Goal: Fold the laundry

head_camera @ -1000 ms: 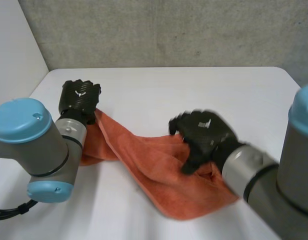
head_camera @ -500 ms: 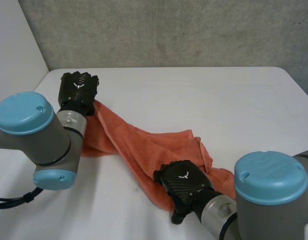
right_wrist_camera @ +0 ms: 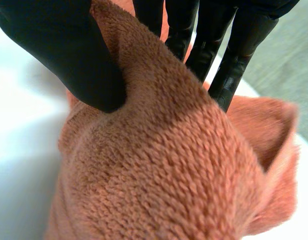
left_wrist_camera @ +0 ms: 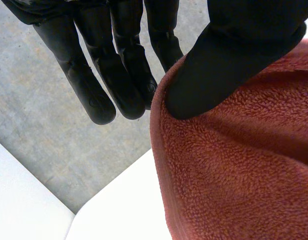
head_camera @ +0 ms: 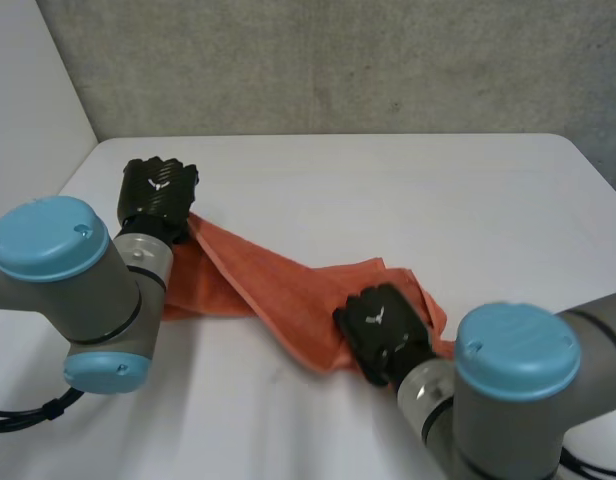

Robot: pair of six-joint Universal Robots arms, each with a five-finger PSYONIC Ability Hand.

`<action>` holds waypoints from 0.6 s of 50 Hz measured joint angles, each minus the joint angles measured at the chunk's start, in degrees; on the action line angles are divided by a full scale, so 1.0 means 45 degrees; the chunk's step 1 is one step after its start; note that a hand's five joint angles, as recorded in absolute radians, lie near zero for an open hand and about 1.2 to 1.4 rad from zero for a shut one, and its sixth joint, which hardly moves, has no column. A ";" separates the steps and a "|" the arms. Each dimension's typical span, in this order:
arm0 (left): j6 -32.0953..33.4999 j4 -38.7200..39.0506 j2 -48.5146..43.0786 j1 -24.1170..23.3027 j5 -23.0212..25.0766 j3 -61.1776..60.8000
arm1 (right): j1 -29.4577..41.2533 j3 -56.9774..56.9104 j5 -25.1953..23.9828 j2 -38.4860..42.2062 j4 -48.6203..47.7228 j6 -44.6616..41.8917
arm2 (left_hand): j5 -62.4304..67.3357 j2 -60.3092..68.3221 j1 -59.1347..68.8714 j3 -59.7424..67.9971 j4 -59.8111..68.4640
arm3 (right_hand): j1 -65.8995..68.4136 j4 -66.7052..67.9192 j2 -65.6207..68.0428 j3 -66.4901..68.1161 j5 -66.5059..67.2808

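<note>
Orange towel (head_camera: 288, 285) pinched (both ends): left hand (head_camera: 158, 190), right hand (head_camera: 383, 325).

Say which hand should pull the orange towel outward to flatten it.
Right, probably. The right hand pinches the bunched end of the orange terry towel, with bare white table beside it; the left hand sits near the table's corner.

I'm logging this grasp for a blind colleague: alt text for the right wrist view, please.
The right hand pinches a raised fold of the orange terry towel between thumb and fingers. The rest of the towel bunches beneath the hand on the white table.
</note>
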 measured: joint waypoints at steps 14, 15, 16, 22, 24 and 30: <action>-0.0595 0.0381 0.0882 0.0343 -0.0111 0.1120 | -0.3144 -0.6585 -0.1239 -0.1526 0.1211 -0.0117 | 0.0000 0.0001 0.0000 0.0000 0.0001 | 0.0400 0.0139 0.0130 0.0326 0.0133; -0.0595 0.0381 0.0882 0.0343 -0.0111 0.1120 | -0.3144 -0.6585 -0.1239 -0.1526 0.1211 -0.0117 | 0.0000 0.0001 0.0000 0.0000 0.0001 | 0.0400 0.0139 0.0130 0.0326 0.0133; -0.1044 0.0696 0.1387 0.0383 -0.0172 0.1264 | -0.3419 -0.7584 -0.1480 -0.1551 0.1510 -0.0028 | 0.0000 0.0001 0.0001 0.0000 0.0002 | 0.0400 0.0139 0.0129 0.0326 0.0133; -0.2948 0.1762 0.3292 0.0494 -0.0267 0.1067 | -0.3915 -0.9333 -0.2292 -0.1564 0.2009 0.0626 | 0.0177 0.0001 0.0115 -0.0001 0.0001 | 0.0400 0.0139 0.0129 0.0326 0.0135; -0.3368 0.1793 0.3771 0.0518 -0.0244 0.0780 | -0.4020 -0.9238 -0.2615 -0.1553 0.2139 0.0803 | 0.0248 0.0001 0.0132 0.0000 0.0001 | 0.0400 0.0139 0.0129 0.0326 0.0163; -0.3727 0.1028 0.4325 0.0496 0.0004 -0.0340 | -0.4542 -0.8088 -0.3677 -0.1508 0.2871 0.0944 | 0.0248 0.0001 0.0211 0.0000 0.0003 | 0.0400 0.0139 0.0129 0.0326 0.0228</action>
